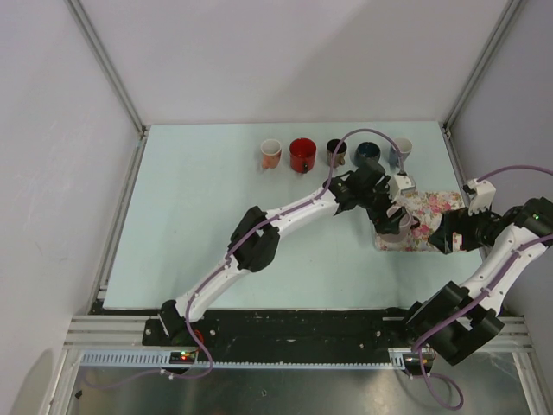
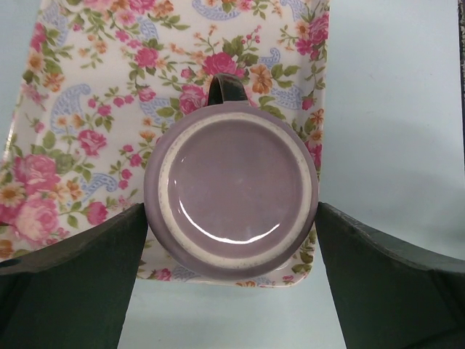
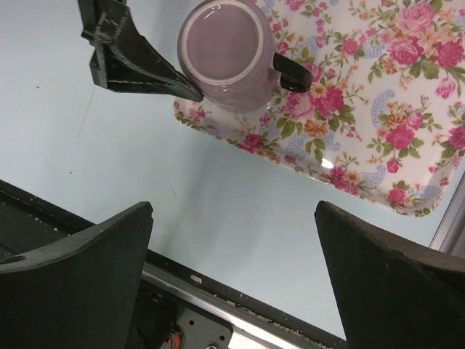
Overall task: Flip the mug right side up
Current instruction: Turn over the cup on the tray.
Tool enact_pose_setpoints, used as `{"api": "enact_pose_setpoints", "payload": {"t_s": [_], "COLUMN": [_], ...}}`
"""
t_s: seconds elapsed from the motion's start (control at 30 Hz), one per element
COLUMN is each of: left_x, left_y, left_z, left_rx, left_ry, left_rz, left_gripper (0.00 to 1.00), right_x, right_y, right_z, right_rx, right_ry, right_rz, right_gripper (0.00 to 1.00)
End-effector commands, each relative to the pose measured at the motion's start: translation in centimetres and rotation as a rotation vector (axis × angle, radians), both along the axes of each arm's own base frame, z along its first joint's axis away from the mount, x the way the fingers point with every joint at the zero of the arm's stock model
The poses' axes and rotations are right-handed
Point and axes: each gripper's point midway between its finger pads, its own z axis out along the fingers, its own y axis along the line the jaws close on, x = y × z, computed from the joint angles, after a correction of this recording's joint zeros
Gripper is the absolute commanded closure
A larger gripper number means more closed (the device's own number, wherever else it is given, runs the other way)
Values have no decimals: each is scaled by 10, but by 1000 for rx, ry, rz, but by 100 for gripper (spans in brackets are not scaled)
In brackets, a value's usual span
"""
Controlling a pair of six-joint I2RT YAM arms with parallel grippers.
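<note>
A lilac mug (image 2: 231, 190) stands upside down, base up, on the near corner of a floral tray (image 2: 87, 109). Its dark handle (image 2: 225, 86) points away from my left wrist. My left gripper (image 2: 231, 218) is open, one finger close by each side of the mug; whether they touch it I cannot tell. From above, the mug (image 1: 399, 223) sits at the tray's (image 1: 436, 206) left front corner under the left gripper (image 1: 390, 214). My right gripper (image 3: 234, 211) is open and empty over bare table, just off the tray's (image 3: 378, 94) edge, with the mug (image 3: 221, 51) ahead of it.
Several upright mugs line the back of the table: a pink one (image 1: 271, 154), a red one (image 1: 302, 155), a dark one (image 1: 336, 152), a teal one (image 1: 368, 153) and a pale one (image 1: 400, 152). The black and metal front rail (image 3: 218, 291) lies along the table's front edge.
</note>
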Motion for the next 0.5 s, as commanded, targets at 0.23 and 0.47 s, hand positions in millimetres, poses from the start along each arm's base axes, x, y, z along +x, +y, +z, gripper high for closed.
{"api": "enact_pose_setpoints", "payload": {"t_s": [0.23, 0.47], "left_x": [-16, -22], "left_y": [-13, -20], "left_z": [3, -3], "left_rx": [-49, -63], "left_ry": [71, 102], "left_rz": [-29, -37], "left_gripper": [0, 0], "right_x": [-4, -5], "right_y": [10, 9], "right_z": [8, 4], "right_rx": [38, 56], "right_ry": [-36, -28], "right_rz": [23, 15], "right_gripper": [1, 1]}}
